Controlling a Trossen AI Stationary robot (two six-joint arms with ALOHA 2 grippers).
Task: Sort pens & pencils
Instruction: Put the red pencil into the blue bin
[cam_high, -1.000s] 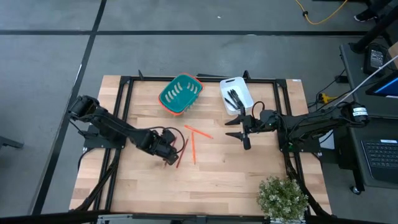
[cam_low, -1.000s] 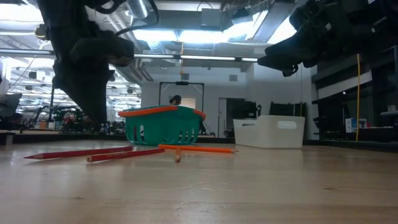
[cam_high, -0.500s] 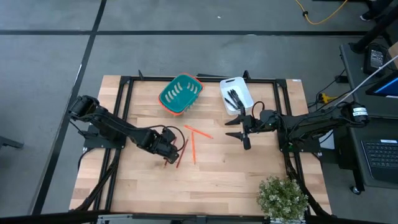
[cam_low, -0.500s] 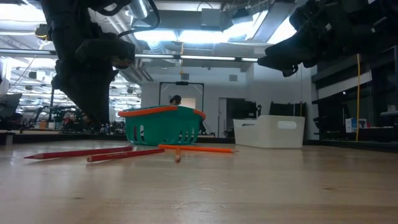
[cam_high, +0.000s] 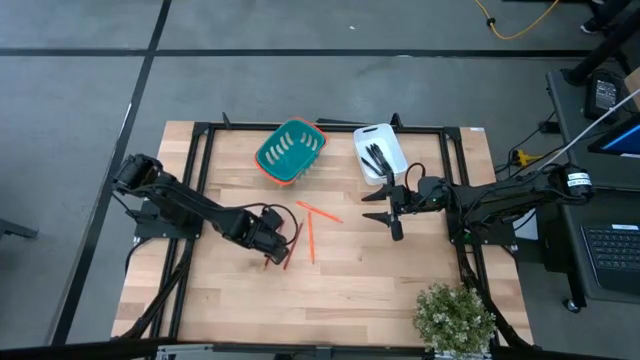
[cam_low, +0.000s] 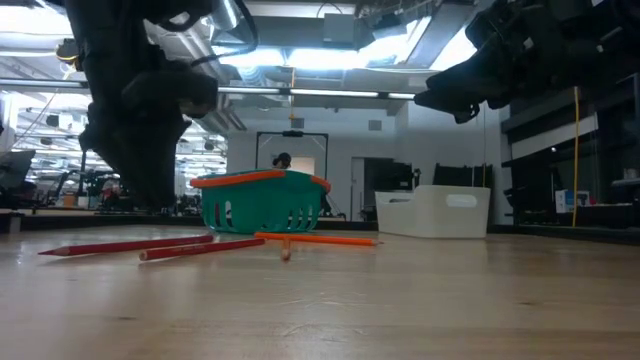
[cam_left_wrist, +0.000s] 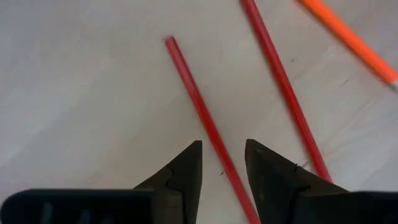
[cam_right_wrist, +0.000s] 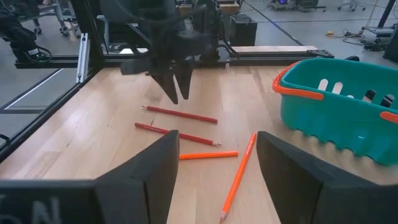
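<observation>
Left pincer (cam_left_wrist: 222, 167) has opened up since a second ago, straddling a red pencil (cam_left_wrist: 205, 118) on the desk (cam_high: 380, 290), center-left. Right pincer (cam_right_wrist: 217, 162) hangs half open, center-right.

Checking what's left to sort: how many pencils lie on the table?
4: two red pencils near the left gripper, two orange pencils beside them. None seems hidden.
</observation>
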